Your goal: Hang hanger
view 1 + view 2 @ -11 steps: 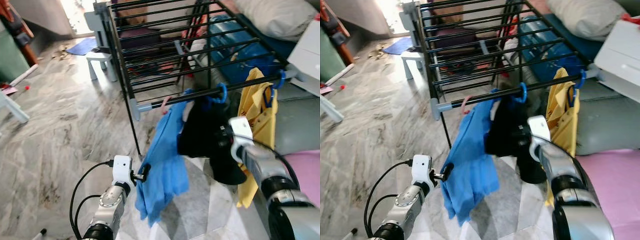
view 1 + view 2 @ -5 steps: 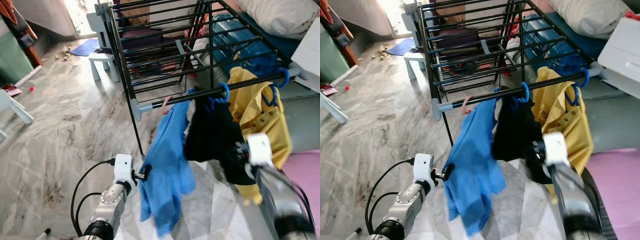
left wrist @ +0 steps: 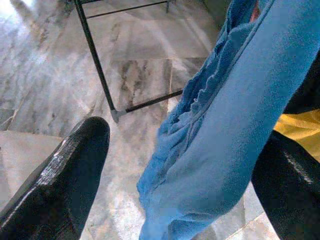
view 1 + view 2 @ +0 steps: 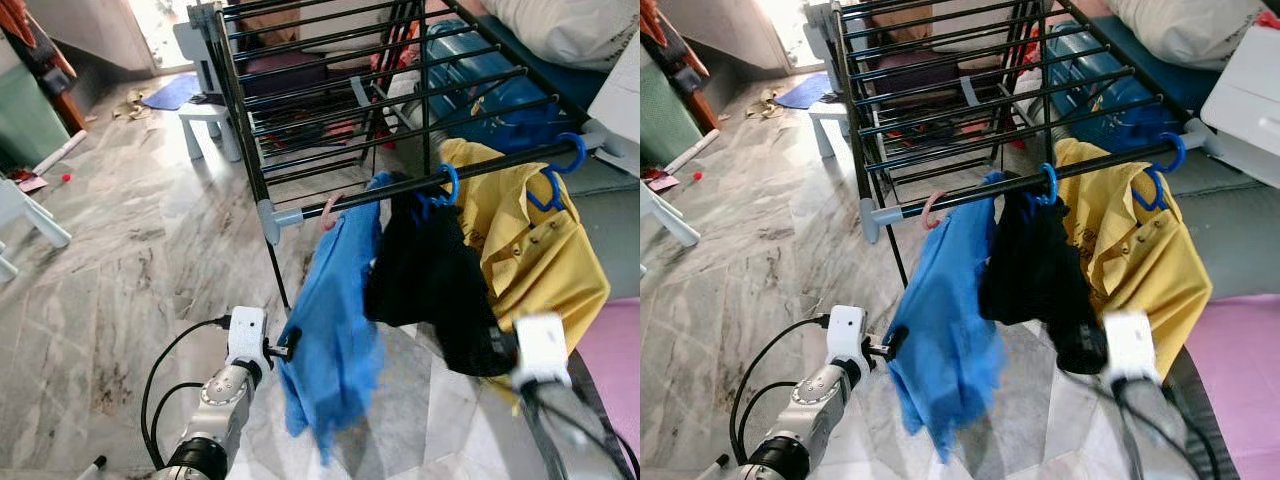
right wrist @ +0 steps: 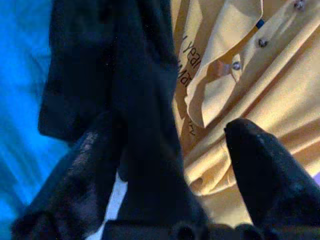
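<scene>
**Q:** Reading the head view from left to right, what do you see?

**A:** At lower left, my left end effector sits just beside the lower edge of the blue garment. In its wrist view the two black fingers stand wide apart with blue cloth hanging between them. I judge it open, gripping nothing.

**Q:** And the middle of the frame?

**A:** The drying rack's front rail crosses it, rising toward the right. Three garments hang from it. The blue one is leftmost, on a pink hanger hook. Next is the black garment, on a blue hanger hook. The yellow shirt is furthest right, on a second blue hanger hook.

**Q:** Where is the right end effector?

**A:** At lower right, blurred, just right of the lower end of the black garment. In its wrist view its fingers are spread, with dark cloth and the yellow shirt ahead of them. I see nothing clamped, so I call it open.

**Q:** How far along is the task?

**A:** All three hooks appear seated over the rail and neither end effector carries a hanger, so I judge the hanging done. What I take to be left is drawing both arms clear of the cloth without snagging it.
</scene>
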